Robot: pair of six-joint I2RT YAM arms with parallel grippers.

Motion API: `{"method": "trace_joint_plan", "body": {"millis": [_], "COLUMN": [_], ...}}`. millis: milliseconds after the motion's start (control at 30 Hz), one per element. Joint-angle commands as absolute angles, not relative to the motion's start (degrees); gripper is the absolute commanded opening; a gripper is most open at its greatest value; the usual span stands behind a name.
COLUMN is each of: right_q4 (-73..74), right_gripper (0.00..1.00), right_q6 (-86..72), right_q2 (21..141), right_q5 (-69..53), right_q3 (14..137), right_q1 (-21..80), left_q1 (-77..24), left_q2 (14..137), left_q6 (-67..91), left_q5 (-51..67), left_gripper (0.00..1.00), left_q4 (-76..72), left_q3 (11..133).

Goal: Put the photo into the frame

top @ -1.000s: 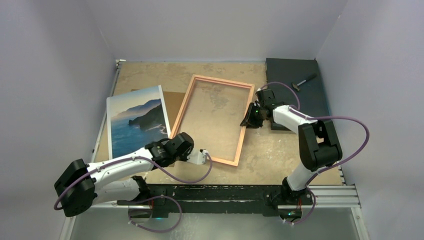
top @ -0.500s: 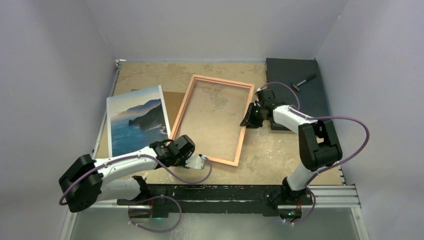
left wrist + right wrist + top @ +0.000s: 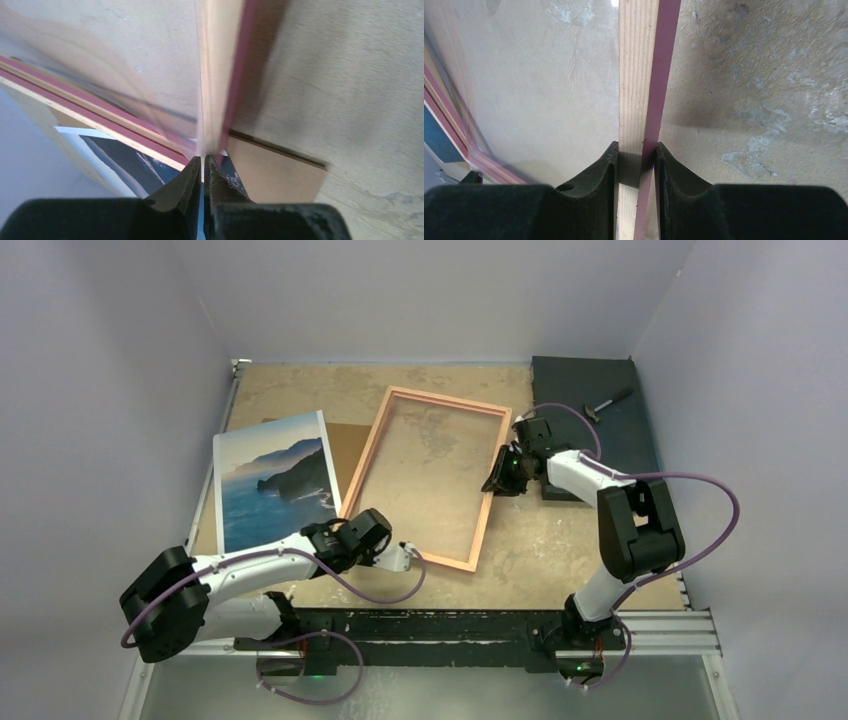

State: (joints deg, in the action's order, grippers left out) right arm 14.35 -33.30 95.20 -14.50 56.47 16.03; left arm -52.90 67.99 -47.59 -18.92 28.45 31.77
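Left arm has shifted since a second ago: its elbow block sits slightly further right and the wrist a touch nearer the tabletop's near edge. Right arm, frame and photo look unchanged.

Left pincer [image 3: 202,165]: clenched, only a hairline slit between the fingertips. The tips sit right at the near rim of the frame [image 3: 639,75], close to its corner. None of the rim lies between the fingers. I cannot tell whether the tips touch it.

Right pincer [image 3: 635,150]: grasping the frame's right long rim, one finger on the pale wood face and one on the pink side, both pressed against it.

Frame: middle of the tabletop [image 3: 560,540], angled, pale wood-orange side up, with the tabletop grain showing through the pane.

Photo [image 3: 272,480]: lies flat on the left, just beside the frame's left rim, outside the frame. White border, blue sea and a dark headland. Its right part overlaps a brown backing board [image 3: 347,450].

Far right corner: a hammer [image 3: 608,404] rests on a dark mat [image 3: 570,380], well apart from the frame.
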Motion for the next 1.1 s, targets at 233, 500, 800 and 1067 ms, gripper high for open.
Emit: {"method": "trace_joint_plan", "body": {"millis": [233,500,800,1067], "right_q4": [13.32,13.24,11.56,9.22], "right_gripper": [0.0,0.0,0.02,0.0], "right_q6": [-30.51,-30.7,-31.93,-33.16], "right_q2": [93.21,94.03,94.48,94.21], "right_q5": [-18.37,-17.72,-21.25,-24.5], "right_q3": [58.44,58.59,58.48,57.46], "right_q1": [16.37,16.22,14.46,14.24], "left_q1": [-52.95,-52.97,-53.03,-52.98], "left_q2": [66.7,62.93,56.1,62.2], "left_q6": [-46.7,-44.32,-39.83,-33.8], "left_q5": [-27.62,-28.21,-25.21,-22.19], "left_gripper": [0.0,0.0,0.0,0.12], "left_q4": [18.28,18.33,23.64,25.42], "left_q3": [35.32,35.91,37.97,45.34]}}
